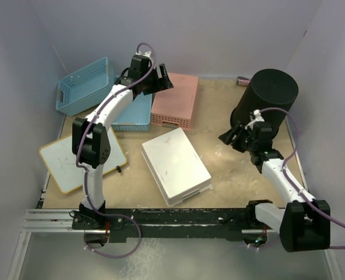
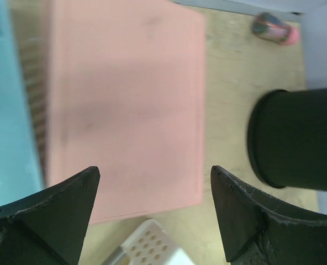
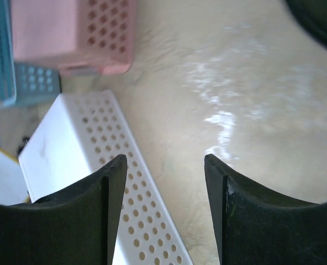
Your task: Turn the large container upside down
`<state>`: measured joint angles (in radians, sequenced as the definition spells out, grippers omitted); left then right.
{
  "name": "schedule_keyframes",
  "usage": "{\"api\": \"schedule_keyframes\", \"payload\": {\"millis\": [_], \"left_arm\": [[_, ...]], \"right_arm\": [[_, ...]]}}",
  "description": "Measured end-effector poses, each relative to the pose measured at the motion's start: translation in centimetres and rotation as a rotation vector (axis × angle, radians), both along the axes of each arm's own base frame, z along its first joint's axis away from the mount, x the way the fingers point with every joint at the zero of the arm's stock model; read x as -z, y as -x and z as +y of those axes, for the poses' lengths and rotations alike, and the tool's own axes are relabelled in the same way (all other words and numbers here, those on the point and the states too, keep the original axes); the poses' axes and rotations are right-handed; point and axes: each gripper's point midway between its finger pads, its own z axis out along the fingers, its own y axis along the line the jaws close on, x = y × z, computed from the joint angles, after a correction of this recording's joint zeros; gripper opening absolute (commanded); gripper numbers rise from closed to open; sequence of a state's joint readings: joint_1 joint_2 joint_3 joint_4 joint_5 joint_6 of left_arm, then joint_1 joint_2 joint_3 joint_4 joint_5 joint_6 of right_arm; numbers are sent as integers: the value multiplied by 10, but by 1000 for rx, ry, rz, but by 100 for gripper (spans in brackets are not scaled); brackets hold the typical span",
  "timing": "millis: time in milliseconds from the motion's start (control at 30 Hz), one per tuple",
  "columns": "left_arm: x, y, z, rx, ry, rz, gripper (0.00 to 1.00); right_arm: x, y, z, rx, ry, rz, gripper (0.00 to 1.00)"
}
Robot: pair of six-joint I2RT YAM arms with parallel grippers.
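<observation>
All on 1 table (image 1: 236,175). At the far left, against the side wall: corner basket (image 1: 85,86). Just right of it, partly under the left arm: low basket (image 1: 136,115). Close against that one's right side, at the back centre: back basket (image 1: 178,102). Before the back basket, in the middle of the table: middle basket (image 1: 175,165). Left of the middle basket, toward the front left: board (image 1: 59,166). At the far right, tilted: large container (image 1: 268,93), with 1 can (image 1: 242,81) just behind it to the left, by the back wall. Above the back basket: left gripper (image 2: 152,187). Just before the large container: right gripper (image 3: 166,165).
</observation>
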<state>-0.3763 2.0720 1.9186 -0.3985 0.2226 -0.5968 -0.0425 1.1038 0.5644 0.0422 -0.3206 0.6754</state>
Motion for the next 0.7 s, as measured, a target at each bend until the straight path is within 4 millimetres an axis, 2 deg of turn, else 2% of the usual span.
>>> {"api": "schedule_keyframes", "payload": {"millis": [100,200,367,467,633,700], "left_arm": [[9,-8,26,-72,-66,22,79],[14,-10,36,-100,-105,30,79],[18,-7,37,-106,-128,39,79],[19,-7,36,-106,-136,38,79],[31,-8,33,-99,-173,43,79],[40,-11,29,-95,-185,53,79]], "right_arm": [[-17,1,37,-139,107,-71,62],[-26,-12,46,-172,215,-103,63],[-38,-53,49,-175,419,-130,65],[-46,-86,37,-122,546,-137,68],[-48,-135,-3,20,712,-68,68],[-44,-147,-21,64,735,-26,69]]}}
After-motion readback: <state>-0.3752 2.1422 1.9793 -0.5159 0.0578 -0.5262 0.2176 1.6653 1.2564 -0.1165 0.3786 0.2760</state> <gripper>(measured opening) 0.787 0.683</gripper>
